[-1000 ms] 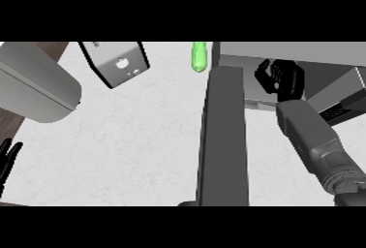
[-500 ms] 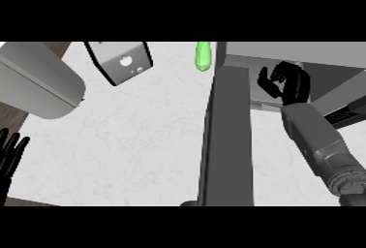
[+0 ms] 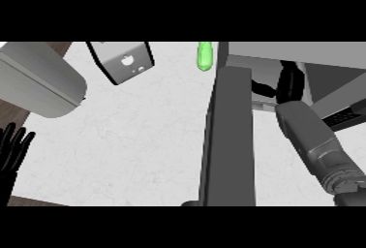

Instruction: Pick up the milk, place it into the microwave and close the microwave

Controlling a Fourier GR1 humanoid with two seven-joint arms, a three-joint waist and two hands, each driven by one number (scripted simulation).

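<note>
The right robot hand (image 3: 289,80) is inside the mouth of the microwave (image 3: 286,48). Its fingers look rather straight with the thumb out to the side, so I read it as open, and I see nothing between the fingers. The left robot hand (image 3: 13,145) rests open, fingers up, at the left edge of the table (image 3: 136,145). The only carton-like thing in view is a dark box with pale sides and a small white mark. It is probably not the milk, which is likely in the microwave, out of sight. The box stands tilted at the far edge of the table, well apart from both hands and to the left of the open door (image 3: 230,140). A milk carton is probably light to medium in weight, with stiff but slightly yielding walls and smooth, somewhat slippery faces. My judgement is to take it across two opposite flat sides, near the middle of its height, and to keep it upright. Much is hidden here. The door is seen edge-on and covers part of the oven's inside, the grey forearm (image 3: 314,140) covers more, and the far wall is cut off. The box's top is also cut off. A small green thing (image 3: 205,55) lies near the door's far end.
</note>
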